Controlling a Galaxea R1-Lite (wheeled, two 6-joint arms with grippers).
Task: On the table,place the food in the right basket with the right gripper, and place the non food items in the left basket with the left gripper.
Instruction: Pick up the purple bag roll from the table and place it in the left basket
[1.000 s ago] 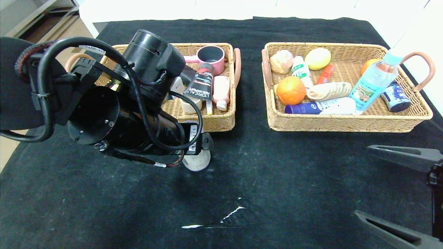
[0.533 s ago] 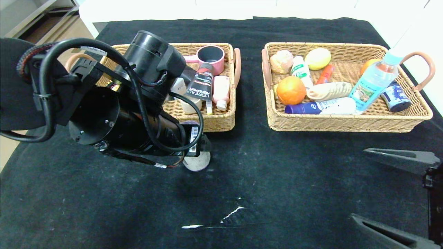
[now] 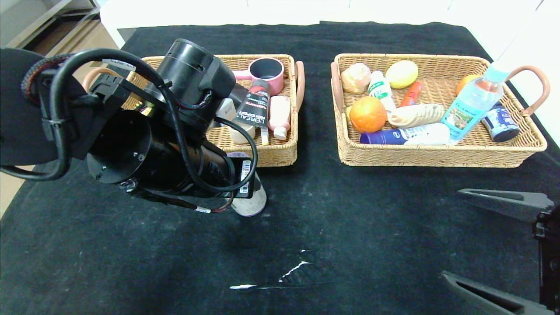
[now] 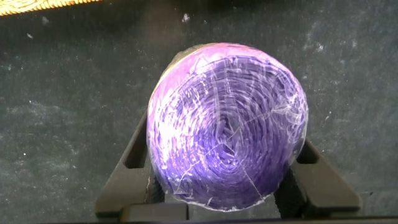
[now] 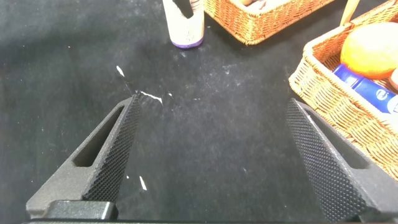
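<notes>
Straddling purple-capped bottle with left hand, grip unclear | right hand spread, parked

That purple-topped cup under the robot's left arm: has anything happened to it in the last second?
The left hand has closed in around the purple-topped cup, fingers now on both sides; a firm grip isn't clear. The cup hasn't moved on the black cloth. The right hand stayed open, barely moving, and both baskets are unchanged.
</notes>
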